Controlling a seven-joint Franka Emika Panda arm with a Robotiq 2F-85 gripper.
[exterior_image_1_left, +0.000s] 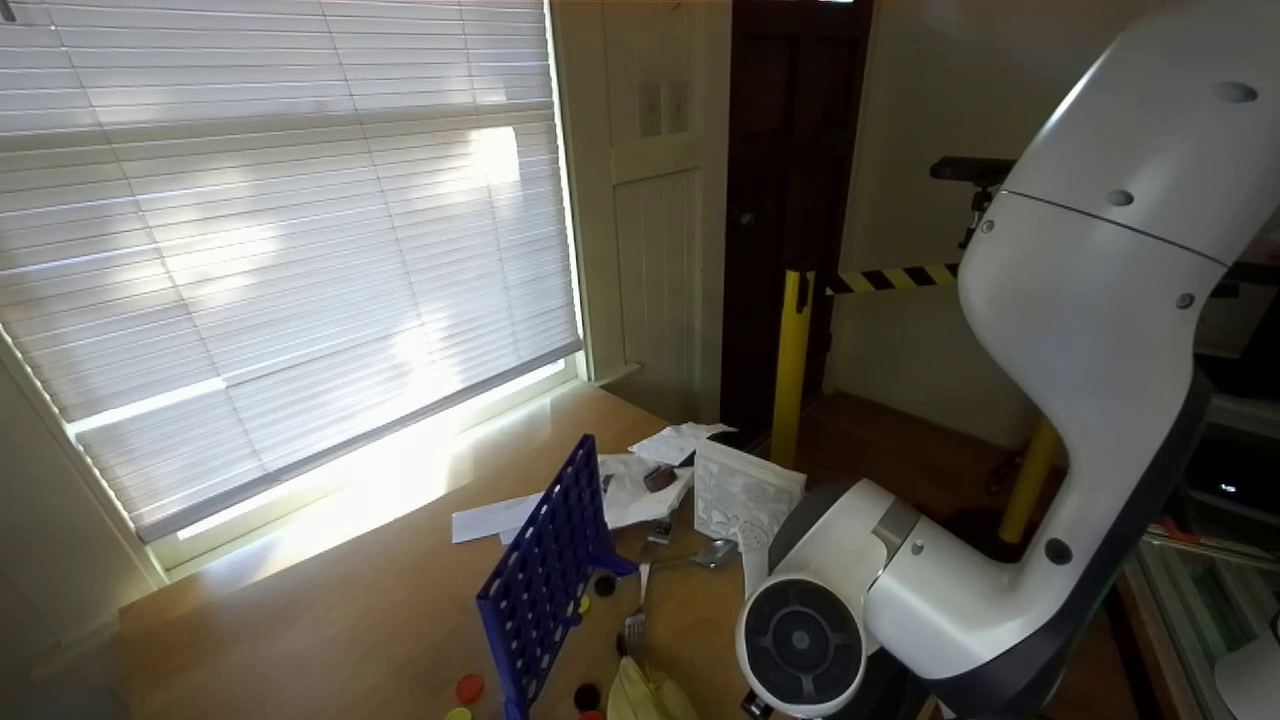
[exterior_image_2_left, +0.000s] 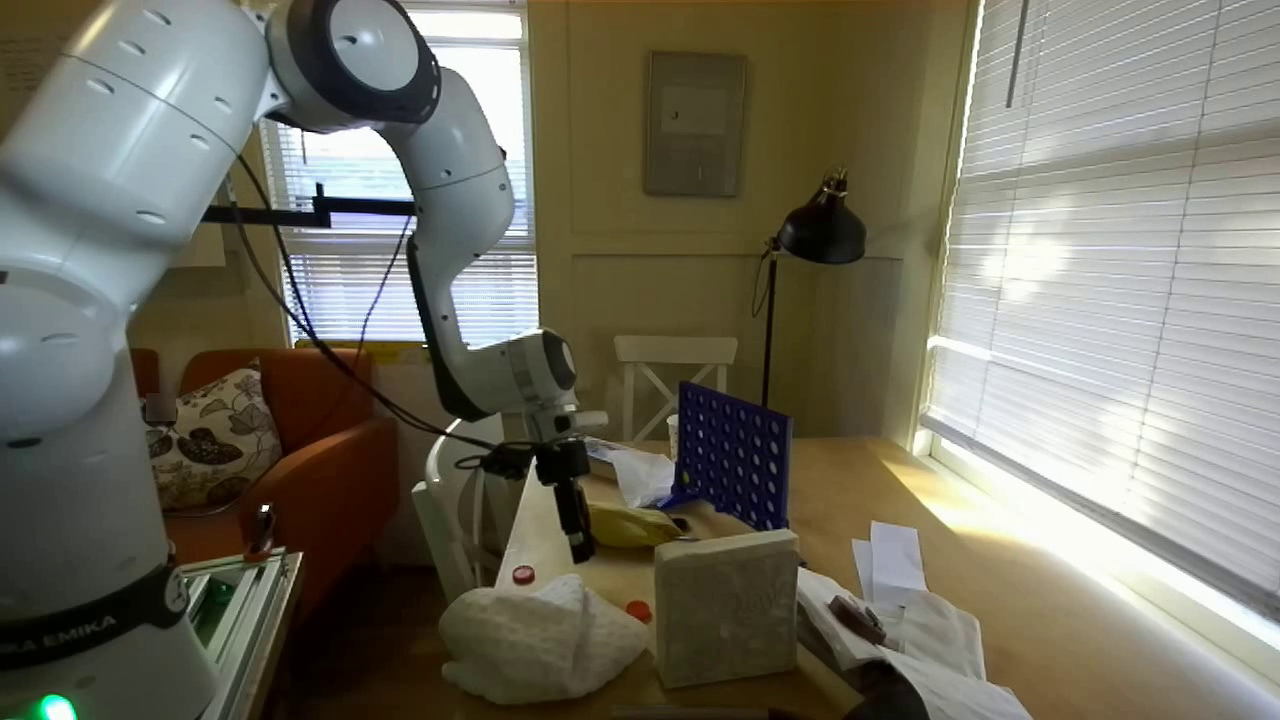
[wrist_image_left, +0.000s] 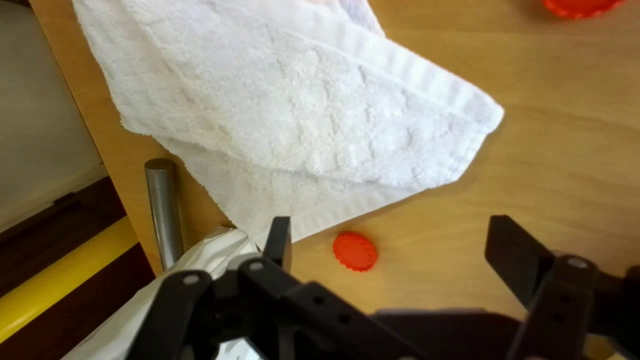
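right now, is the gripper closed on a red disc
No, in the wrist view the gripper stands open, fingers wide apart, a red disc showing between them.

A glossy white robot arm (exterior_image_2_left: 130, 210) with rounded joints and a black, disc-shaped cap (exterior_image_1_left: 800, 640) wears black cables (exterior_image_2_left: 405, 415), a black base band (exterior_image_2_left: 90, 626) lettered "EMIKA" and a glowing green light (exterior_image_2_left: 57, 708); round grey screws (wrist_image_left: 191, 279) dot its matte-black, two-fingered gripper (wrist_image_left: 391, 235).

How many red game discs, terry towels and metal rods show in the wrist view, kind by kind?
Red game discs: 2, the upper disc cut off by the picture's top edge
White terry towel: 1
Grey metal rod: 1
Total: 4
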